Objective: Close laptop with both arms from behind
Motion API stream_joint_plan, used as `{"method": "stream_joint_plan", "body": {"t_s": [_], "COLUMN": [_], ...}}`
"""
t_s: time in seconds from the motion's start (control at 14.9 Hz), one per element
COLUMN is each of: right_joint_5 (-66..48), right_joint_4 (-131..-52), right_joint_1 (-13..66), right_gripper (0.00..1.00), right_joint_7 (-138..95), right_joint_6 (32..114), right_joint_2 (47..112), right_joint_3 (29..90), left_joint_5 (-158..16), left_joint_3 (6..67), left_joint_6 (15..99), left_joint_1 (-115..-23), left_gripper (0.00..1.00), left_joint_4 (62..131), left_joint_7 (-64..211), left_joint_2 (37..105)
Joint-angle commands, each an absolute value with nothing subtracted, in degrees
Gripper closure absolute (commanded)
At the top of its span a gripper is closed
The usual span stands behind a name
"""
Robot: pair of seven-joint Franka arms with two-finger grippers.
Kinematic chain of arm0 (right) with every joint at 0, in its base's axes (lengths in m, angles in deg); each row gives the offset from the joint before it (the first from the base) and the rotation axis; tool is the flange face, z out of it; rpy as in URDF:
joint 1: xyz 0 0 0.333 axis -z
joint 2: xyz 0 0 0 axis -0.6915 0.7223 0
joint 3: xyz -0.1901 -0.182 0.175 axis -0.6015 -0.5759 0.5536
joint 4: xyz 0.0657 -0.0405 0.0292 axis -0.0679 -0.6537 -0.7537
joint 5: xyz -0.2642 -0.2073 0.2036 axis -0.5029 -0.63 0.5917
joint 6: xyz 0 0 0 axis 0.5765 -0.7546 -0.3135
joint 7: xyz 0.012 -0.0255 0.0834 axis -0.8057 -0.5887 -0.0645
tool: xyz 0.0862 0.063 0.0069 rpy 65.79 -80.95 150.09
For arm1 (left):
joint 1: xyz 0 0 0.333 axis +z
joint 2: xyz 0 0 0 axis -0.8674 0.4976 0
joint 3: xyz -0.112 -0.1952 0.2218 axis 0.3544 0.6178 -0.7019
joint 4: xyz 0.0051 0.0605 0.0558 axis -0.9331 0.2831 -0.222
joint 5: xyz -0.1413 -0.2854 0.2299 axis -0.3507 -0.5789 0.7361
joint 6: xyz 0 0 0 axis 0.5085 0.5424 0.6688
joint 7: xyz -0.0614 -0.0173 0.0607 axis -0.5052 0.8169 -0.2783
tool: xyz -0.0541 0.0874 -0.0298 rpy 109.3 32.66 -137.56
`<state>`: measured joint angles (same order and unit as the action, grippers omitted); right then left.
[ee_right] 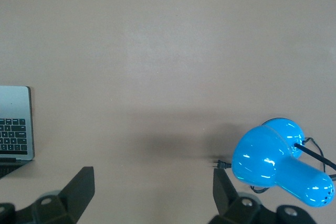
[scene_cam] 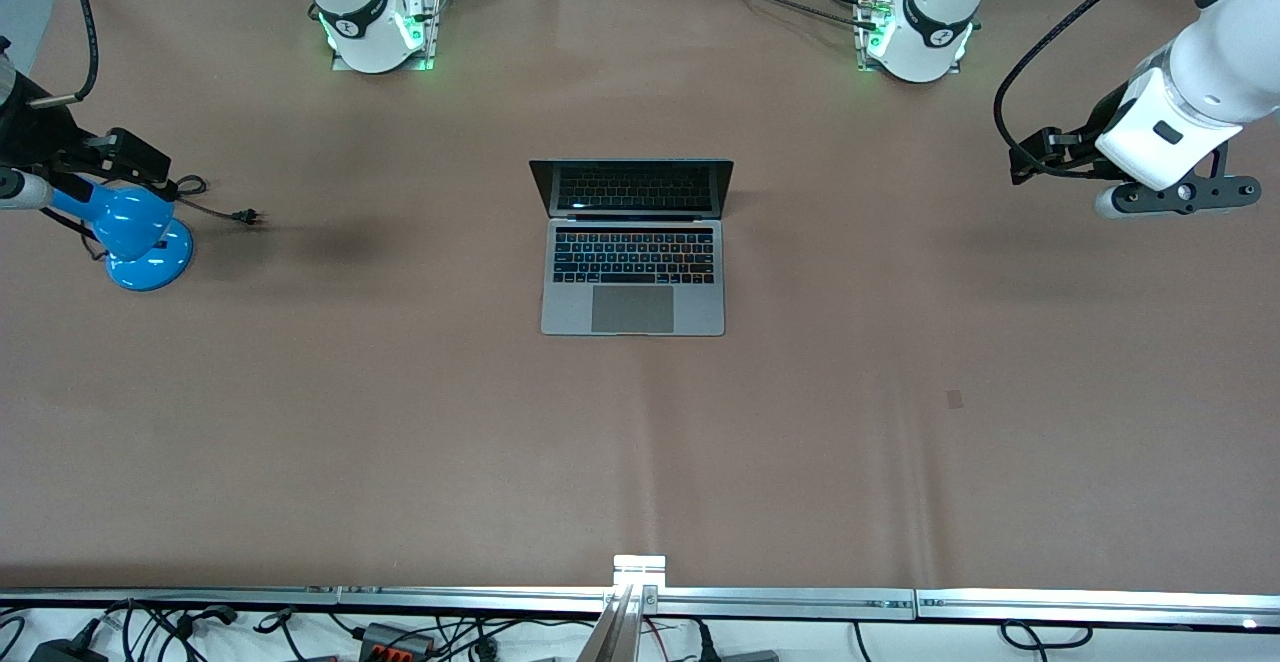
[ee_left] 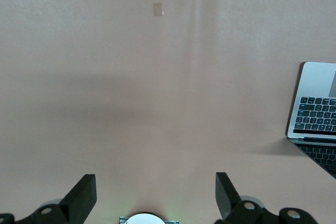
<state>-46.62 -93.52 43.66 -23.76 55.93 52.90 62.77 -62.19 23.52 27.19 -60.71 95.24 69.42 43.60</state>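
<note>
Both grippers [ee_left: 152, 198] [ee_right: 152, 195] wide open, empty

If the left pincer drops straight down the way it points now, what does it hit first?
Most likely bare tabletop. The left pincer hangs open and points down at the brown table cover; the laptop sits off to one side of its line. Depth is hard to judge.

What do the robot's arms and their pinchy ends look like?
Both are big white jointed arms with dark grey bands and looping black cables. The left arm's tool and the right arm's tool each have two black wedge-shaped fingers on a black bar. Green lights glow at both bases.
</note>
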Motion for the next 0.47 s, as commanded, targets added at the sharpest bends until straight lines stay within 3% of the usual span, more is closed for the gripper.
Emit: {"method": "stream_joint_plan", "body": {"t_s": [0.0,0.13,0.2,0.27,0.34,0.4], "right_joint_5": [-47.22,-47.31,-47.22,-47.30,-47.31,-47.31], "right_joint_4": [-95.22,-95.14,-95.06,-94.88,-94.70,-94.62], "right_joint_1": [43.84,43.84,43.84,43.58,43.23,43.22], "right_gripper": [0.00,0.00,0.31,0.73,0.98,1.00], "right_joint_7": [-23.76,-23.77,-23.77,-23.68,-23.33,-23.41], "right_joint_6": [55.04,55.29,55.29,55.03,54.59,53.72], "right_joint_2": [50.85,50.85,50.85,50.85,50.93,51.02], "right_joint_3": [63.25,63.34,63.34,63.34,63.34,63.34], "left_joint_5": [-62.71,-62.71,-62.71,-62.71,-62.79,-62.88], "left_joint_3": [23.52,23.52,23.52,23.52,23.52,23.52], "left_joint_6": [25.90,25.90,25.99,25.90,25.73,25.29], "left_joint_1": [-60.69,-60.69,-60.69,-60.69,-60.69,-60.69], "left_gripper": [0.00,0.00,0.00,0.00,0.00,0.03], "left_joint_4": [93.88,93.88,93.88,93.96,94.05,94.05], "left_joint_7": [70.03,70.03,70.03,70.03,70.64,70.47], "left_joint_2": [43.84,43.84,43.84,43.84,43.75,43.84]}}
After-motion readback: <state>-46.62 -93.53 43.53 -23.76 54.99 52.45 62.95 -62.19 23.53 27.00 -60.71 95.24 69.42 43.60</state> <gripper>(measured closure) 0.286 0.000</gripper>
